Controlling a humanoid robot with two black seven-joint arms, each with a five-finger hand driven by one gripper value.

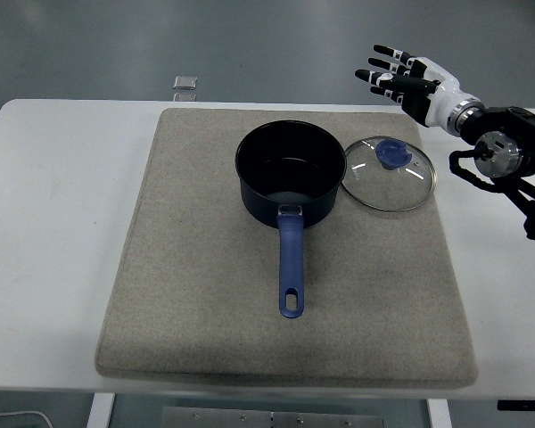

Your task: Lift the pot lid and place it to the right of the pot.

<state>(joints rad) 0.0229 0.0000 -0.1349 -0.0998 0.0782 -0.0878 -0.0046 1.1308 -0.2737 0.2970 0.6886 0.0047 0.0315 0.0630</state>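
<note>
The dark blue pot [291,175] stands upright and uncovered on the mat, its inside dark and glossy. Its blue handle [291,265] points straight toward the near edge, with a hanging hole at the tip. The glass lid [389,173] lies flat just to the pot's right, its metal rim touching or almost touching the pot's wall, blue knob [393,153] facing up.
</note>
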